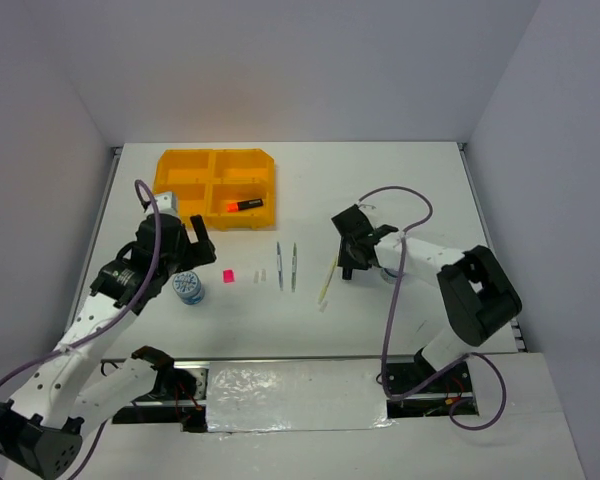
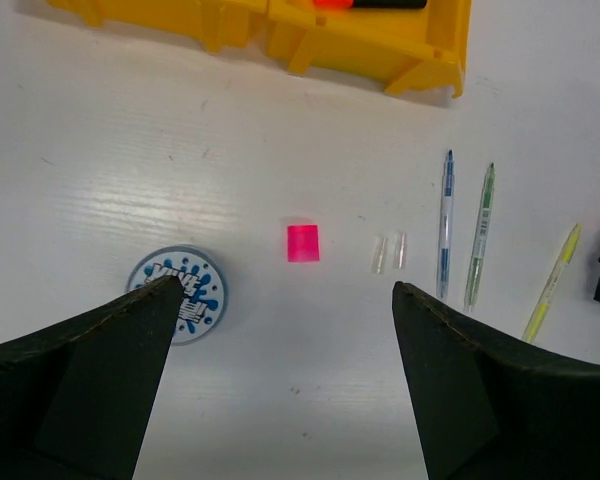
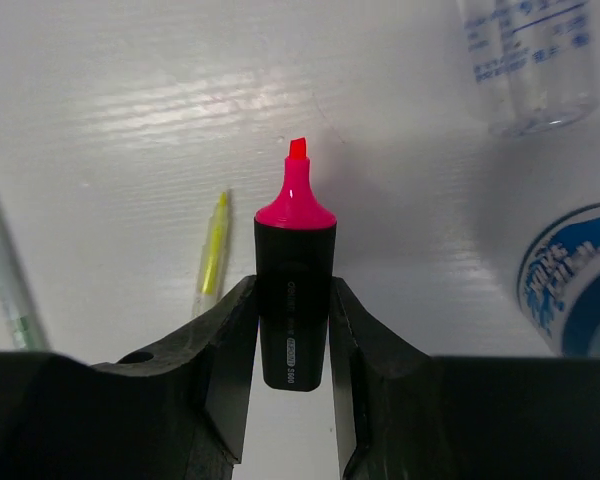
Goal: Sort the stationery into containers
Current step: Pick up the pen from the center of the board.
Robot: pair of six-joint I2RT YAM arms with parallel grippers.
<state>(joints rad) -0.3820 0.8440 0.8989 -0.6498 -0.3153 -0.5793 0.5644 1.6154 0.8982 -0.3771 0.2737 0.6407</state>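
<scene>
1. Because both fingers of the right claw (image 3: 291, 300) press flat against the black body of the pink marker (image 3: 294, 250), we log this claw as closed on it, at about the marker's width.
   - The grip sits low on the body and the pink end points away from the wrist. We judge this leaves the length free to be laid into a compartment.
   - We cannot tell whether the marker is off the table.
2. The marker is right of centre, just right of the yellow stick (image 1: 327, 280) and well apart from the tray (image 1: 168, 163) at the far left.
3. An orange marker (image 1: 245, 205) lies in the tray's near right compartment. We judge the pink one belongs with it.
4. The left claw (image 2: 285, 290) is spread fully and holds nothing.
   - It hangs over the near left of the table. The roll (image 2: 185, 290) is at its left finger and the pink square (image 2: 302, 243) is just ahead.
   - It is probably staged for one of these.
5. Items unsorted:
   - two pens (image 1: 287, 266) side by side at centre
   - a bottle (image 3: 525, 60) and a second roll (image 3: 575, 280) beside the right claw
6. Risk: the path to the tray crosses the pens and ends close to the left arm.
</scene>
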